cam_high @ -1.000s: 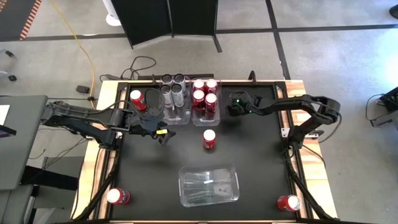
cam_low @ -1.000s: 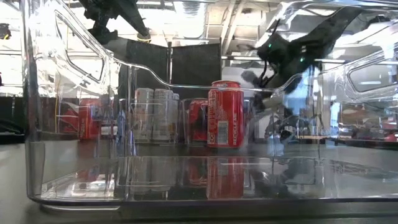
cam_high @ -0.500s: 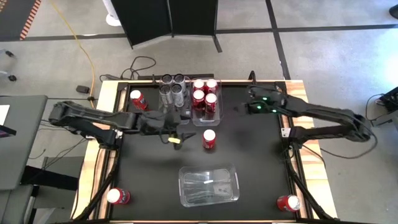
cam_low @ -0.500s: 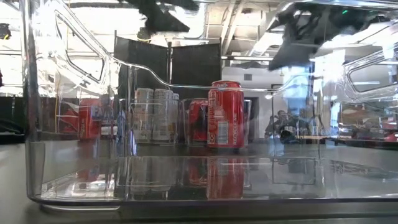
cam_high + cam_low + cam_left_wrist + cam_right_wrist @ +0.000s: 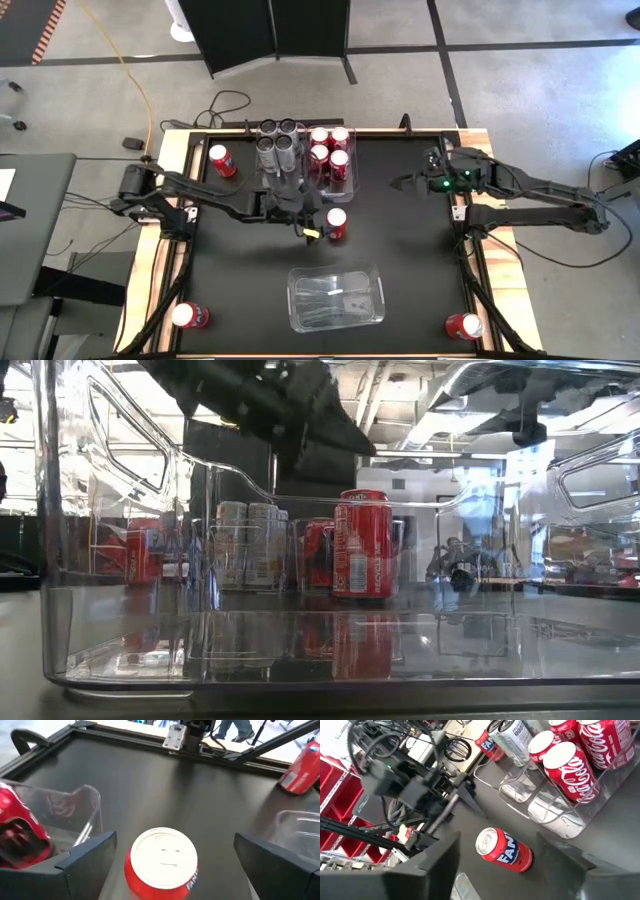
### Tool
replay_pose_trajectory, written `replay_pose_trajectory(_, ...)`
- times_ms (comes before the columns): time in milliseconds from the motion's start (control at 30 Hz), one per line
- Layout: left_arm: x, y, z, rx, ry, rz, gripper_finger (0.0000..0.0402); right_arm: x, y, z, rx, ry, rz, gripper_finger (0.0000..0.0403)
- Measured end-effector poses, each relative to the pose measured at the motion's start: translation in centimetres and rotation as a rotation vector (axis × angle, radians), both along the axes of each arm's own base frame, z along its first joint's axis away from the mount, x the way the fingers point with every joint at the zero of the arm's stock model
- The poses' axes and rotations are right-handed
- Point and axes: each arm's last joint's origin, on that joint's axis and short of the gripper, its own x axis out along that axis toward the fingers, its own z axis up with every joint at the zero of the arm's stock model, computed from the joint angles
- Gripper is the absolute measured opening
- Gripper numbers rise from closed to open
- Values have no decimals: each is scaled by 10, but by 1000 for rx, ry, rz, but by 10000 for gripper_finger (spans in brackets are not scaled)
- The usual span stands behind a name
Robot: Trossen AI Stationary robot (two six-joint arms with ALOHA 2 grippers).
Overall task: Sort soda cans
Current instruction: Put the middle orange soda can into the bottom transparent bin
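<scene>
Lone can (image 5: 337, 223) mid-table w/ left hand (image 5: 311, 226) beside it, empty bin (image 5: 336, 296) in front, two can-filled bins (image 5: 305, 160) behind.

A black-topped table (image 5: 400, 260) with a wooden rim carries two clear bins (image 5: 300, 165) of cans at the far edge, an empty clear bin (image 5: 336, 297) near the front, and four loose red cans (image 5: 336, 223), one central, three near corners

Red can (image 5: 336, 224), black table (image 5: 400, 270)

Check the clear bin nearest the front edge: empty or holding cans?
Empty: the high view shows the clear bin holding no cans, only its bare floor.
</scene>
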Motion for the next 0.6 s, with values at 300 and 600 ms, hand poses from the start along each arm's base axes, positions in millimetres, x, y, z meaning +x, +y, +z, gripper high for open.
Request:
replay_pose_trajectory(300,17,1,-30,-36,4,2,400,2,4,-6,41,53,16,326)
replay_pose_trajectory(600,18,9,-41,-49,46,35,391,1,5,-7,65,60,13,323)
